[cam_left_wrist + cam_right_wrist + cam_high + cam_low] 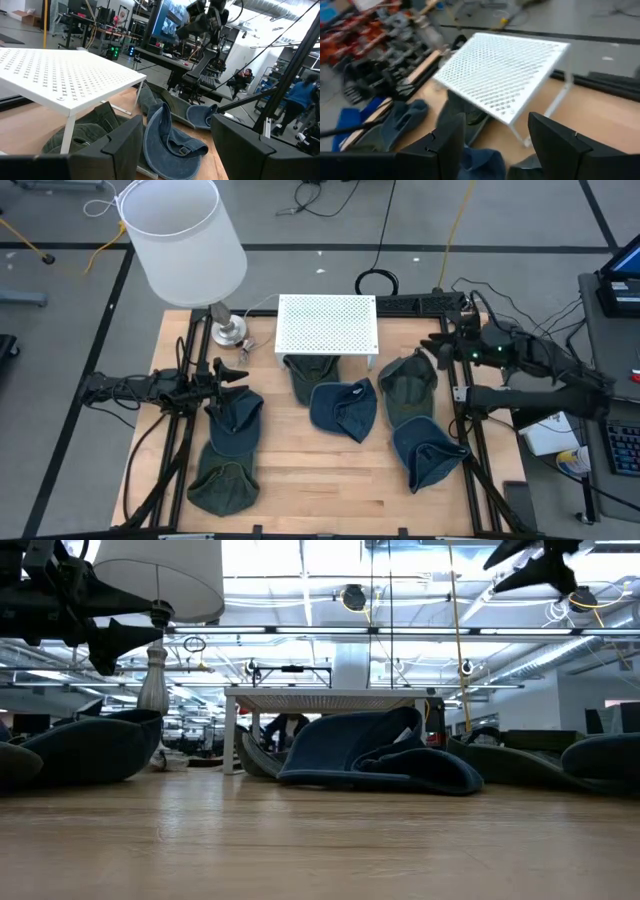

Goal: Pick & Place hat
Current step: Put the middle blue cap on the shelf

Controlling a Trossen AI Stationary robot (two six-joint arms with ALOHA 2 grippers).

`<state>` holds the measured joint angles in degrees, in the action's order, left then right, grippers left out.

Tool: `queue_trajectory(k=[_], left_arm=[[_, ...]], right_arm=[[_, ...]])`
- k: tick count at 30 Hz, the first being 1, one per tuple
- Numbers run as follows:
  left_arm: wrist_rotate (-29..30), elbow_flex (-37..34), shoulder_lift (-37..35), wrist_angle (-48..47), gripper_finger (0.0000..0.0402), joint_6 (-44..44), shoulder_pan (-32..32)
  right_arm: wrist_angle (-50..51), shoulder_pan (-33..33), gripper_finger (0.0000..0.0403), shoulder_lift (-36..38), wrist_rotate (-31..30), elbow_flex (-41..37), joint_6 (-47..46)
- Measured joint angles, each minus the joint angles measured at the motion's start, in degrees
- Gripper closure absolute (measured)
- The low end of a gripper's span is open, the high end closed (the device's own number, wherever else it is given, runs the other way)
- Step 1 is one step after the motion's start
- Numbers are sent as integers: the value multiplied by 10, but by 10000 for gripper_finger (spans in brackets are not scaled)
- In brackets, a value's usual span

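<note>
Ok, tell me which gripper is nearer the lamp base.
Left. The left gripper hovers open just beside the lamp base, over the blue hat. The right gripper is open across the table, past the white rack.

Bright overhead light, rt wrist seemingly blurred

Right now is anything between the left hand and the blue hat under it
Nothing visible. The left hand hangs open just above the blue hat at the table's left side, with only air between them. The lamp stands behind, out of the way.
</note>
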<state>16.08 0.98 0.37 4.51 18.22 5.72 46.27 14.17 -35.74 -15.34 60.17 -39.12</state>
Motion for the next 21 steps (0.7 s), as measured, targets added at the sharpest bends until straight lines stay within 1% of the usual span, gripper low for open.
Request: queue_trajectory(k=[2, 9, 14, 21], left_arm=[[0, 0, 0, 0, 163, 0, 0], [0, 0, 0, 0, 163, 0, 0], [0, 0, 0, 0, 163, 0, 0], [0, 0, 0, 0, 163, 0, 0]], right_arm=[[43, 0, 193, -27, -12, 42, -29], [174, 0, 193, -116, -12, 176, -125], [255, -4, 193, -167, -10, 249, -190], [368, -39, 193, -218, -9, 322, -302]])
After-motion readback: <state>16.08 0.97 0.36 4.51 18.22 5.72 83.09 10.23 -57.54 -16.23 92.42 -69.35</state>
